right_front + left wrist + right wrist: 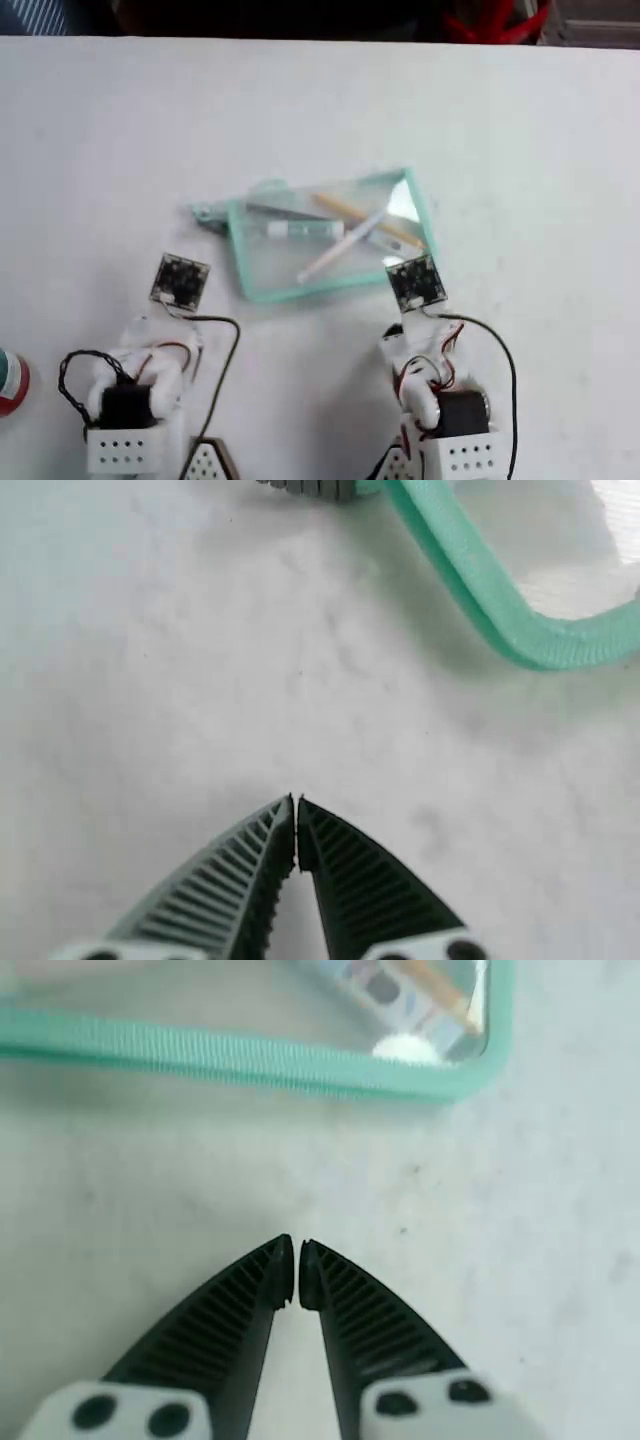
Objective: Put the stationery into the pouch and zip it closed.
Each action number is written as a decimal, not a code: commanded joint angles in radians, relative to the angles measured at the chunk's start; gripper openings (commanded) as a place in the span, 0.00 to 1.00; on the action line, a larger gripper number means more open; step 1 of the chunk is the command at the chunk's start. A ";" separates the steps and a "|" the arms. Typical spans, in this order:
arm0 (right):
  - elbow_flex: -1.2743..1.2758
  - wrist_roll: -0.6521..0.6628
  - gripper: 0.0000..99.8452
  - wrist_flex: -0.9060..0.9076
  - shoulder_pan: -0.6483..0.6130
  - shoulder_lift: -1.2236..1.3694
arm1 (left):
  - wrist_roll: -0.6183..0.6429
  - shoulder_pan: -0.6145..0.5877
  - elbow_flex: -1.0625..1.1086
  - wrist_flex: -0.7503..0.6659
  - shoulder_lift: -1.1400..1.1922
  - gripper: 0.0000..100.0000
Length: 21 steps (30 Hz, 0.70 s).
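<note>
Since the stationery [300, 230] (a white pen, a yellow pencil, another pale pen, a dark pen or pencil and a white-and-teal tube like a glue stick, as far as the high view shows) already lies inside the clear plastic pouch with the mint-green fabric border [310, 288], the loading step looks done and the step in hand is the zip. The pouch lies flat and slightly askew in the middle of the white tabletop [520, 130], its small grey zip pull [205, 212] sticking out past the corner nearest the left arm. I cannot tell whether the zip is run fully shut. The left fingers [270, 850] are pressed together tip to tip and hold nothing. They sit over bare tabletop near the pouch's green corner but apart from it, with the ribbed grey pull farther off. The right fingers [255, 1290] are likewise closed and empty, poised just off the pouch's long near edge by its other corner, not touching it. If the zip is open, the next move seems to call for one set of fingers to part and pin the border so the pouch cannot slide. The other would pinch the small pull and draw it along the edge. The pull is slim and lies low, so the pinch must be well centred.
</note>
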 commanded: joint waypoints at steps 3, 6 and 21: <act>0.009 0.002 0.02 0.030 -0.005 -0.005 | 0.011 0.001 -0.005 0.006 -0.005 0.03; 0.009 0.002 0.02 0.030 -0.005 -0.005 | 0.011 0.001 -0.005 0.006 -0.005 0.03; 0.009 0.008 0.02 0.030 -0.008 -0.005 | 0.011 0.001 -0.005 0.006 -0.005 0.03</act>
